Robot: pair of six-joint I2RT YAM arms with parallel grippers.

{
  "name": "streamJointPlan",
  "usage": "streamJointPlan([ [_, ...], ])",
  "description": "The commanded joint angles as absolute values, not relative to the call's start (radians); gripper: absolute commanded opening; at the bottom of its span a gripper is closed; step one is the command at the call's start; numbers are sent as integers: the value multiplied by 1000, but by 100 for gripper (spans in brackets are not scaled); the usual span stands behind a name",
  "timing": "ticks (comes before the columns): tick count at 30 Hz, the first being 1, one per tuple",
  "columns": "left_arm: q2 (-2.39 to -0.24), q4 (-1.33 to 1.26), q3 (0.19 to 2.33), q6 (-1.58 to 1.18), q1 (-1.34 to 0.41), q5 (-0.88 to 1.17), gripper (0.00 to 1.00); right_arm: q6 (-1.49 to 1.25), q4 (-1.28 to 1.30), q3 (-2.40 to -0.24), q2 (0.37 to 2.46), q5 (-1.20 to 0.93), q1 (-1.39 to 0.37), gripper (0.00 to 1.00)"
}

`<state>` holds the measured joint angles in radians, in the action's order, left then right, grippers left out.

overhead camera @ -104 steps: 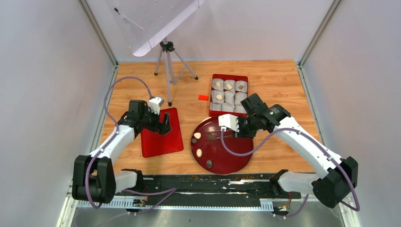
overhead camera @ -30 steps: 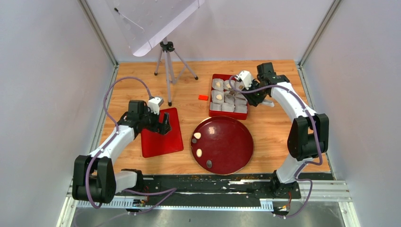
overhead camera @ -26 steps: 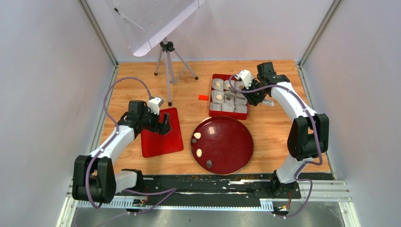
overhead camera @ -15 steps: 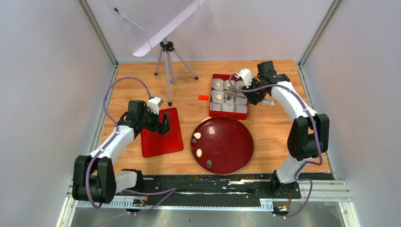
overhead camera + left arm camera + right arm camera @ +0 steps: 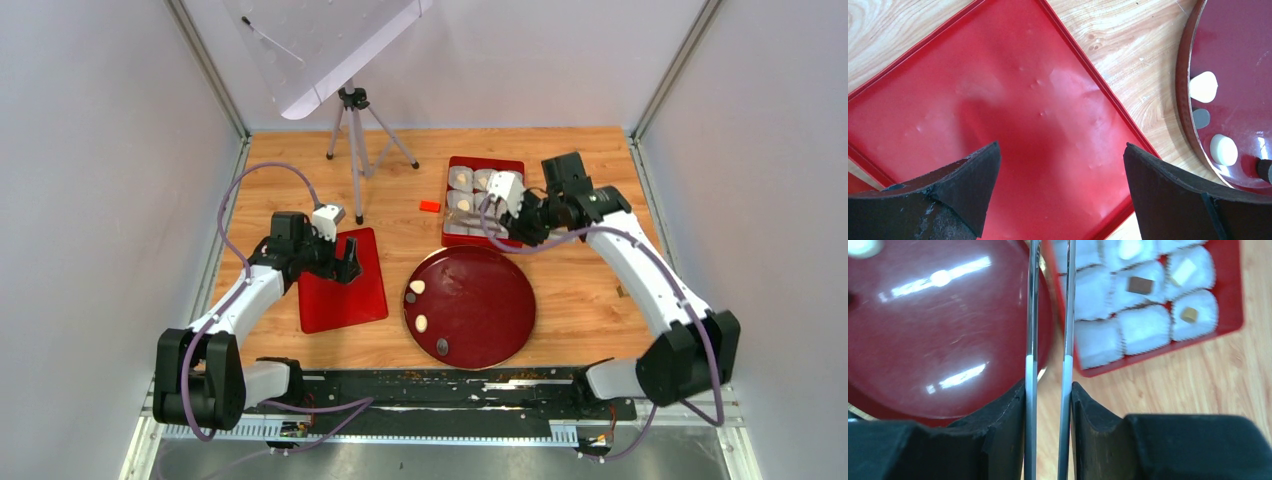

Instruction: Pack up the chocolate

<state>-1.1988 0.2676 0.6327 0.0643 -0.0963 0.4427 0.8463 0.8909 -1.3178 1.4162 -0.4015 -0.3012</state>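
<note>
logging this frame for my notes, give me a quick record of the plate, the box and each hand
round plate: four chocolate pieces near its left edge, two cream, two dark
red box: white paper cups, at least four filled, several empty
left hand: open, empty, above the flat red tray
right hand: shut on tweezers, above the round plate's edge beside the red box

Bright, even light falls from above for you; shadows on the pale wooden worktop (image 5: 580, 290) stay soft. In your right wrist view, glare streaks cross the glossy dark-red round plate (image 5: 923, 330), the white crinkled paper cups (image 5: 1143, 330) wash out, and the thin metal tweezers (image 5: 1032, 300) stay fairly sharp. Your left wrist view is sharper, and the left hand (image 5: 1060, 150) sits dark but in focus along the bottom edge.
</note>
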Motion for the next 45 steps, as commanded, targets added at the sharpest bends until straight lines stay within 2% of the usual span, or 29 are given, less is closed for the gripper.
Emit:
streamJointPlan([
  [1, -1184, 234, 626, 47, -89, 449, 100, 946, 921, -1174, 1275, -487, -397, 16],
  [6, -1182, 235, 623, 47, -90, 449, 100, 954, 941, -1088, 1232, -475, -515, 16],
  [14, -1164, 236, 614, 51, -88, 445, 100, 966, 902, -1066, 1272, -422, -591, 30],
  [22, -1158, 233, 611, 51, -82, 442, 100, 924, 839, -1090, 1354, -370, -606, 37],
  [43, -1151, 207, 599, 40, -79, 439, 100, 886, 753, -1093, 1453, -342, -649, 41],
  [45, -1150, 206, 600, 41, -78, 438, 100, 877, 741, -1094, 1461, -336, -653, 39],
])
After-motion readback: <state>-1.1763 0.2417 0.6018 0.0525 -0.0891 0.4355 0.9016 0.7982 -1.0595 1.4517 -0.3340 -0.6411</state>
